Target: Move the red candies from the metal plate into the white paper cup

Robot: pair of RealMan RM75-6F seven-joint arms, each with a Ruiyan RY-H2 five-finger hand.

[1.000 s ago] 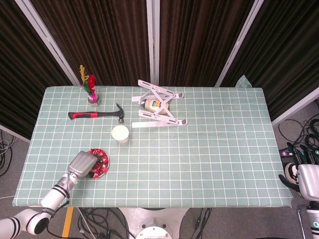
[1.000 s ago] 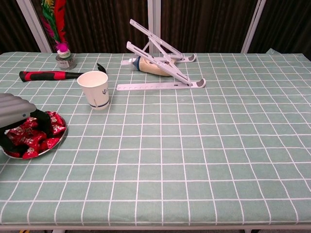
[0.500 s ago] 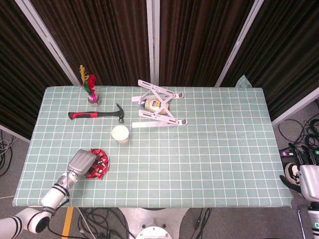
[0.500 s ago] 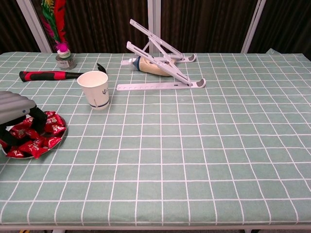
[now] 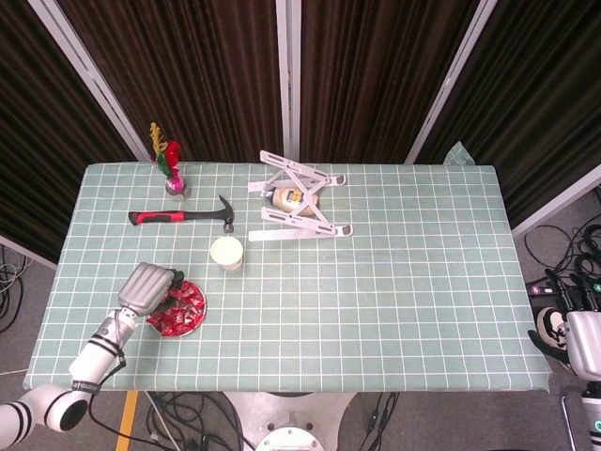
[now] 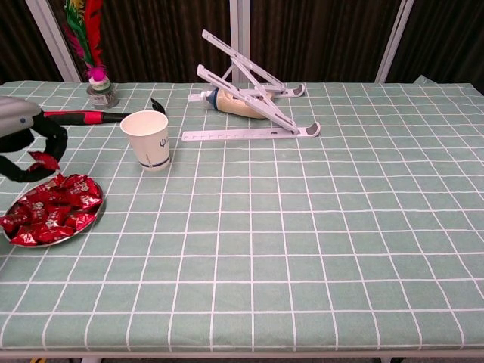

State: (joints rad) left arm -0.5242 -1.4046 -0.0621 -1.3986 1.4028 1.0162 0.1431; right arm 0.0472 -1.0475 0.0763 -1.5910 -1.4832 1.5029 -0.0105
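We judge the small red foil-wrapped candies (image 6: 49, 212) to be light, crinkly and a bit slick, best pinched across the wrapper's middle rather than by a twisted end. Most lie heaped in the round metal plate (image 6: 85, 224) near the table's front left corner. Our left hand (image 6: 29, 147) hangs above the plate's far side, dark fingertips (image 6: 53, 151) curled together on one red candy (image 6: 42, 159). The white paper cup (image 6: 148, 140) stands upright just beyond and to the right. Our right hand (image 5: 582, 343) sits off the table's edge; we cannot tell how its fingers lie.
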